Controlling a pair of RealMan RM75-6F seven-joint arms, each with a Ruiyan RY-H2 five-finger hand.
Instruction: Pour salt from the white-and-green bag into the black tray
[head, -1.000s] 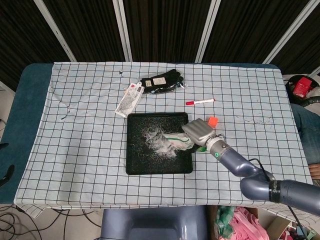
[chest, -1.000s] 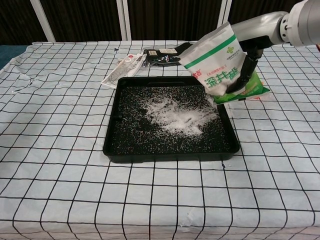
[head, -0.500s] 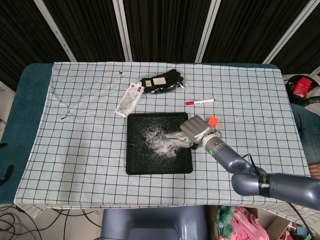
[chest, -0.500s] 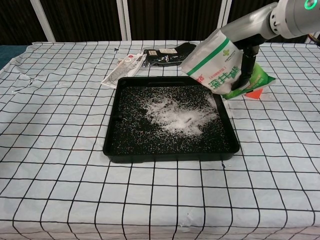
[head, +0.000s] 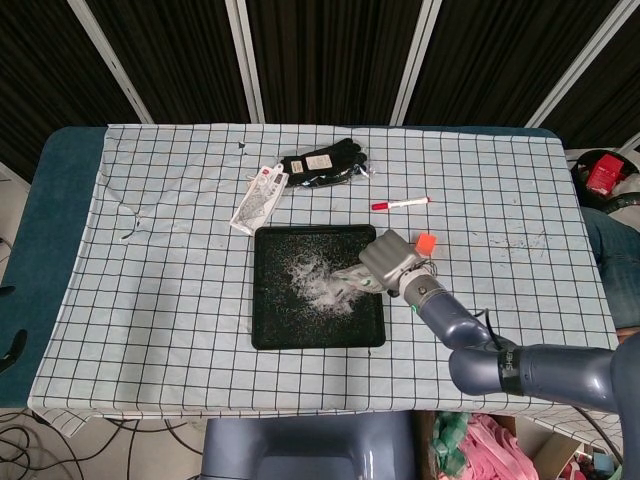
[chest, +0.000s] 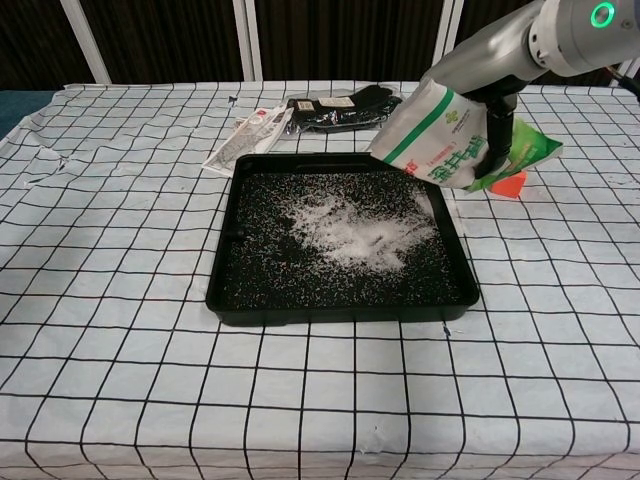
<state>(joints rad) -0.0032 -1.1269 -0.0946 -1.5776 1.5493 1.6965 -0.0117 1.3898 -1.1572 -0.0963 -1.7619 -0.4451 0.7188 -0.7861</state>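
Note:
The black tray (chest: 250, 290) (head: 268, 330) lies mid-table with a heap of white salt (chest: 355, 232) (head: 312, 282) spread across its middle and right side. My right hand (chest: 495, 120) (head: 385, 262) holds the white-and-green salt bag (chest: 440, 140) (head: 352, 274) in the air over the tray's back right corner. The bag is tilted, its lower end pointing down-left toward the tray. I see no salt falling from it. My left hand shows only at the far left edge of the head view.
Behind the tray lie a black glove (head: 322, 162) (chest: 340, 104) and a printed flat packet (head: 258, 198) (chest: 245, 135). A red marker (head: 400, 203) and a small orange block (head: 427, 243) (chest: 508, 183) sit right of the tray. The checked cloth (head: 150, 280) covers the table.
My right hand has kept the bag in nearly the same place, tipping it flatter. The salt heap looks the same.

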